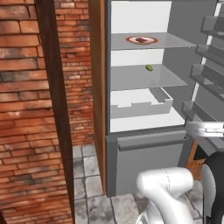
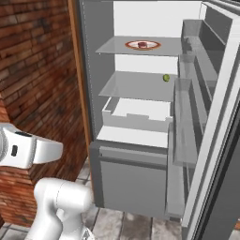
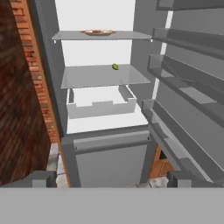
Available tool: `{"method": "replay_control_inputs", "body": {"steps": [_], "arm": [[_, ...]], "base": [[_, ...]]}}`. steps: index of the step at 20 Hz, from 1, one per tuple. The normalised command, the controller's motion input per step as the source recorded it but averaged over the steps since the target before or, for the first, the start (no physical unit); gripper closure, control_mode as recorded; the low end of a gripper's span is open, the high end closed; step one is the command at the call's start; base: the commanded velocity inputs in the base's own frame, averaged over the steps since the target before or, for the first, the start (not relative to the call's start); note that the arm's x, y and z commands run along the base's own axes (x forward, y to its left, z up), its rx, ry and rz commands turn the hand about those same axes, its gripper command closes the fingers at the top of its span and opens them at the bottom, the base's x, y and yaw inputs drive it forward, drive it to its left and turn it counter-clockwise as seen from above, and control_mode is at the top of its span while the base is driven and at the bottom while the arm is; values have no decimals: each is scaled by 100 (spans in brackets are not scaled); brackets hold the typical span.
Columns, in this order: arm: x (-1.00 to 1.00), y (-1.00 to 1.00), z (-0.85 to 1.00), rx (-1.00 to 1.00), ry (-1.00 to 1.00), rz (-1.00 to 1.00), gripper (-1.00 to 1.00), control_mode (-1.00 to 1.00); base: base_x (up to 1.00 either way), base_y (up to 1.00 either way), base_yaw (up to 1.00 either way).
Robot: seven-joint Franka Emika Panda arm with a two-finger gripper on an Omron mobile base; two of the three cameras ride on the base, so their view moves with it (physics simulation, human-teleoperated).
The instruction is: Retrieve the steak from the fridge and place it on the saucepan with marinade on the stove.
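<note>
In front of the open fridge (image 1: 144, 153), jaws spread, steak not yet reached.

The steak (image 1: 141, 40) lies on an orange-rimmed plate (image 1: 151, 42) on the top shelf (image 1: 175, 43), towards the far side of it, presumably plated so the raw meat stays off the glass. A small green fruit (image 1: 149, 67) sits alone on the shelf below, and a white drawer (image 1: 140, 109) stands under that. The door (image 2: 211, 140) is swung wide to the right, its racks facing in, so the way in is free. My arm (image 1: 168, 192) is folded low and near, well short of the shelves, my hand looking slantwise down into the compartment. My jaws (image 3: 112, 179) are fully apart and hold nothing. I judge that I must rise and reach far to get over the plate.
</note>
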Motion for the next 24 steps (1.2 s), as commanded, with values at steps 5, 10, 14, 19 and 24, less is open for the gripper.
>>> {"method": "replay_control_inputs", "body": {"steps": [5,10,14,19,24], "arm": [[0,0,0,0,0,0,-100,100],[0,0,0,0,0,0,-100,100],[0,0,0,0,0,0,-100,100],[0,0,0,0,0,0,-100,100],[0,0,0,0,0,0,-100,100]], "base": [[0,-40,0],[52,-4,0],[92,0,0],[93,-4,0],[79,-38,0]]}}
